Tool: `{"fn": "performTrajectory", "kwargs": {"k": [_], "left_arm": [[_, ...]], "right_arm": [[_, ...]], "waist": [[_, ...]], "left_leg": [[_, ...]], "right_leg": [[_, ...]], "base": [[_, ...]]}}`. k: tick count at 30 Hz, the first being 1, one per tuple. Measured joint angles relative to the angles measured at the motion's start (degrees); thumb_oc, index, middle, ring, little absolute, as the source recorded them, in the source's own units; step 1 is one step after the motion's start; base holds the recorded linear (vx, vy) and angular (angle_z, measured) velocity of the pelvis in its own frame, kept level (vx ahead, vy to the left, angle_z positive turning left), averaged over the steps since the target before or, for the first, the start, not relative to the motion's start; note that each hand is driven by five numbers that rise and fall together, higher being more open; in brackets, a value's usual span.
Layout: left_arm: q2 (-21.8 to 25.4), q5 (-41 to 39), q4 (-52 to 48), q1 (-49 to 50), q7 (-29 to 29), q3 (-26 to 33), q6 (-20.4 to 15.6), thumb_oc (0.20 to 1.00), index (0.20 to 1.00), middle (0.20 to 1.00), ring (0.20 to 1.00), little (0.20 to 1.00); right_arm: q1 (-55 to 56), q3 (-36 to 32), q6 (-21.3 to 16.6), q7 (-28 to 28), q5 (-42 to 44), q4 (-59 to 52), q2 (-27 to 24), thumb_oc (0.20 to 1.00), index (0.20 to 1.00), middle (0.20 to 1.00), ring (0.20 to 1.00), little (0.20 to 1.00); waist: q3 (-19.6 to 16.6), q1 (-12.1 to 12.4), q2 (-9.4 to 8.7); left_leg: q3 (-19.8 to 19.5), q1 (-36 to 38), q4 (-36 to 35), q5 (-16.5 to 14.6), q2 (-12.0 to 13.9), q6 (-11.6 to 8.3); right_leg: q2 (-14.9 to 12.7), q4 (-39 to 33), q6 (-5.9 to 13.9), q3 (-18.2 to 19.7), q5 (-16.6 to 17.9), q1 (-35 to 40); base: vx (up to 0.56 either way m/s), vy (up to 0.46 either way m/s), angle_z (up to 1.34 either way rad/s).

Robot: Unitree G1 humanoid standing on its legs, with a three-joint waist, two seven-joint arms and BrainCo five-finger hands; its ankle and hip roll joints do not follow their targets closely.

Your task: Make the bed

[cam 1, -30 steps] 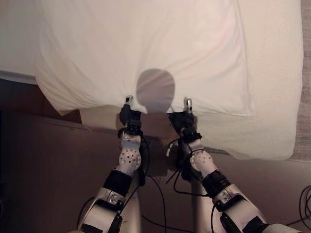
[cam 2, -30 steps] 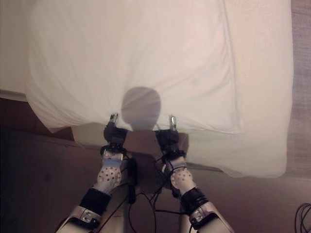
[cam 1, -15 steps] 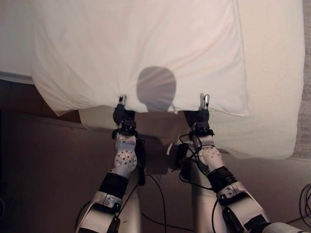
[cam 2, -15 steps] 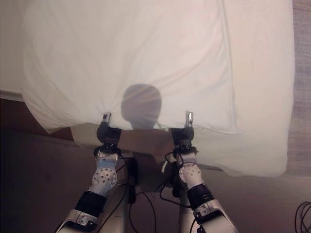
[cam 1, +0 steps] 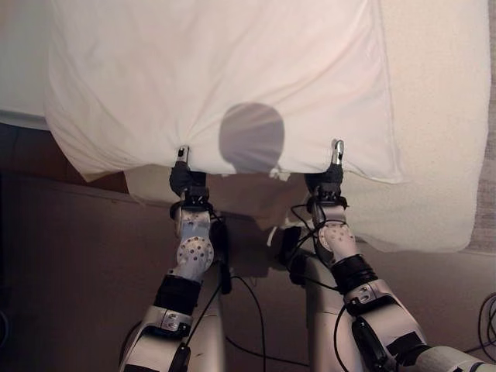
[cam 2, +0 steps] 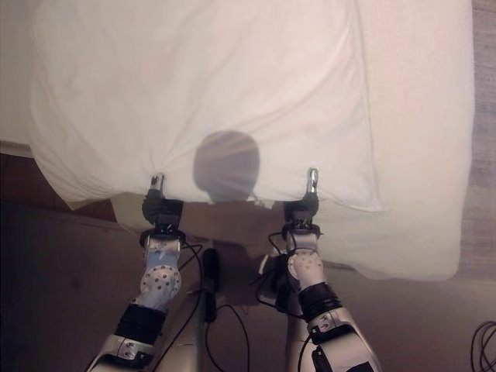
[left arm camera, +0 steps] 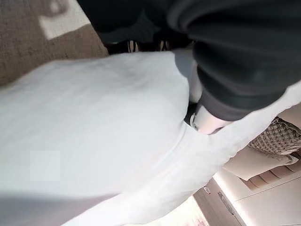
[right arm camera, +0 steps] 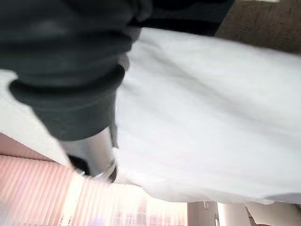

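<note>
A big white pillow (cam 1: 217, 70) lies across the bed, its near edge hanging past the bed's side. My left hand (cam 1: 186, 180) grips that near edge left of the middle, thumb on top and fingers underneath. My right hand (cam 1: 329, 180) is still open at the same edge further right, just starting to close. In the left wrist view the thumb (left arm camera: 207, 120) presses into the white pillow cloth (left arm camera: 94, 141). The right wrist view shows the right thumb (right arm camera: 91, 160) against the pillow (right arm camera: 211, 117) too.
A cream textured blanket (cam 1: 442, 116) covers the bed to the right of the pillow and hangs over the near side (cam 1: 418, 225). The mattress edge (cam 1: 23, 120) shows at the left. Dark brown floor lies below the bed's side.
Both hands have slid apart along the pillow's near edge, the left one leftward and the right one rightward. More of the pillow's near edge now lies between them.
</note>
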Motion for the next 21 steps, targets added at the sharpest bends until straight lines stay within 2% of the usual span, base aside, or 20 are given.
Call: {"fn": "performTrajectory", "kwargs": {"k": [13,14,15,16,17,21], "left_arm": [[-0.17,0.05,-0.62,1.04,-0.12,0.0,-0.1,0.2,0.2,0.2,0.2,0.2],[-0.15,0.05,-0.63,1.17,-0.2,0.01,-0.13,0.313,0.313,0.313,0.313,0.313],[-0.16,0.04,-0.63,1.33,-0.26,0.01,-0.17,0.58,0.58,0.58,0.58,0.58],[-0.16,0.04,-0.64,1.44,-0.26,0.02,-0.28,0.812,0.812,0.812,0.812,0.812],[-0.13,0.03,-0.7,1.93,-0.35,0.11,-0.57,1.0,1.0,1.0,1.0,1.0],[-0.17,-0.03,-0.83,3.3,-0.72,1.08,-1.02,1.0,1.0,1.0,1.0,1.0]], "right_arm": [[0.84,-1.08,-2.53,0.66,0.1,-8.39,1.81,0.2,0.2,0.2,0.2,0.2],[1.33,-1.06,-2.54,0.9,0.1,-9.27,2.05,0.2,0.2,0.2,0.2,0.2],[1.38,-1.03,-2.57,1.25,0.11,-9.28,2.12,0.2,0.2,0.2,0.2,0.2],[1.45,-1.03,-2.66,1.38,0.15,-9.49,2.18,0.2,0.2,0.2,0.2,0.2],[2.56,-0.98,-3.1,1.71,0.17,-11.77,2.21,0.2,0.2,0.2,0.2,0.2],[4.92,0.39,-3.72,1.96,0.18,-17.51,2.08,0.2,0.2,0.2,0.2,0.2]], "waist": [[-0.07,0.07,0.14],[-0.07,0.11,0.14],[-0.07,0.1,0.14],[-0.07,0.11,0.14],[-0.06,0.17,0.17],[-0.07,0.14,0.17]], "left_leg": [[0.19,0.05,-0.24,0.13,-0.03,-0.21],[0.19,0.05,-0.24,0.13,-0.04,-0.22],[0.21,0.07,-0.23,0.13,-0.06,-0.22],[0.24,0.08,-0.23,0.13,-0.06,-0.21],[0.27,0.12,-0.25,0.13,-0.07,-0.21],[0.44,0.33,-0.39,0.13,-0.08,-0.2]], "right_leg": [[0.02,-0.17,-0.01,0.1,0.0,-0.09],[0.02,-0.17,0.0,0.1,0.0,-0.08],[0.02,-0.16,0.0,0.13,0.0,-0.07],[0.02,-0.15,0.0,0.15,0.0,-0.08],[0.01,-0.16,-0.01,0.17,0.0,-0.07],[0.04,-0.26,-0.01,0.32,0.01,-0.01]], "base": [[0.0,0.0,0.0],[0.0,0.0,0.0],[0.0,0.0,0.0],[0.0,0.0,0.0],[0.0,0.0,0.0],[0.0,0.0,0.0]]}}
